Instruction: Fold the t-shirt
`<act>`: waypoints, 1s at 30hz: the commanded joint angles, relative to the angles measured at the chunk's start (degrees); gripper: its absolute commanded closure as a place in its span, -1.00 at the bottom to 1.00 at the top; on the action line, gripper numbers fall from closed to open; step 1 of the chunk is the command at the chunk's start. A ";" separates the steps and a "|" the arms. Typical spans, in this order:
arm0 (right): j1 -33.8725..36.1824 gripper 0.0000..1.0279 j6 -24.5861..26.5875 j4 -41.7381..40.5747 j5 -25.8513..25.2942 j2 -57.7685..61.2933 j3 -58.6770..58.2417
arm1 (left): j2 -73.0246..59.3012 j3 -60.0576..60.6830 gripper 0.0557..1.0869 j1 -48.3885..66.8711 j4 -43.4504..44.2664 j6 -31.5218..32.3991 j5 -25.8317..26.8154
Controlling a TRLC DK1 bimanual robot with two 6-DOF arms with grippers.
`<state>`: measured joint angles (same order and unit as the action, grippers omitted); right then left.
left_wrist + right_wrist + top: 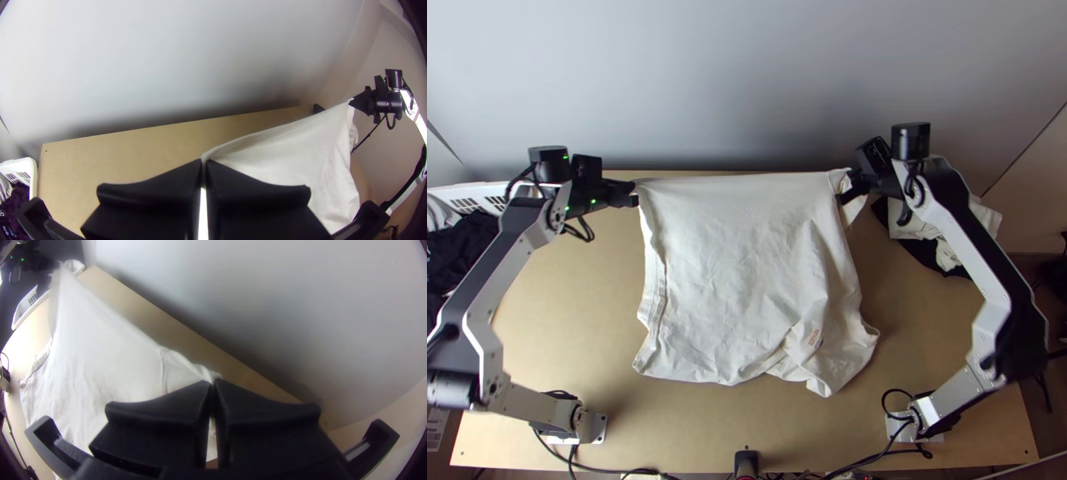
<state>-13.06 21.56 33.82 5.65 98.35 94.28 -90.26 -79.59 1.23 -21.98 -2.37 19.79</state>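
1. Before us, a cream T-shirt (735,272) drapes over the table (555,320), rumpled toward the near edge.
2. Near the far edge, left gripper (635,194) and right gripper (843,194), closed tight, pinch its upper corners.

I've got my left arm (503,276) and right arm (979,260) reached out, elbows bowed outward. Left gripper (637,194) and right gripper (841,198) face inward, well apart, roughly level — fingers on each pinched together at the tips.
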 commanded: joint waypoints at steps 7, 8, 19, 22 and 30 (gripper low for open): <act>1.72 0.95 0.59 -1.39 0.06 22.94 16.99 | -21.63 -12.34 0.93 0.52 5.28 -0.18 -3.97; 1.63 0.95 0.41 -1.39 -0.03 24.17 18.04 | -23.12 -13.48 0.93 0.52 5.37 -0.09 -4.23; 0.84 0.95 -0.29 -2.10 -2.84 36.13 27.71 | -34.81 -21.31 0.93 0.26 6.33 0.70 -7.75; 0.40 0.95 -0.47 -2.10 -3.36 38.41 30.35 | -36.39 -22.01 0.93 0.70 6.77 0.70 -8.37; -0.04 0.94 -1.52 -2.36 -5.12 42.63 35.97 | -40.44 -27.90 0.93 0.87 5.89 2.99 -8.89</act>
<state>-12.75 21.15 31.75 1.69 137.16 125.80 -127.00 -102.94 1.93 -15.09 -1.15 11.40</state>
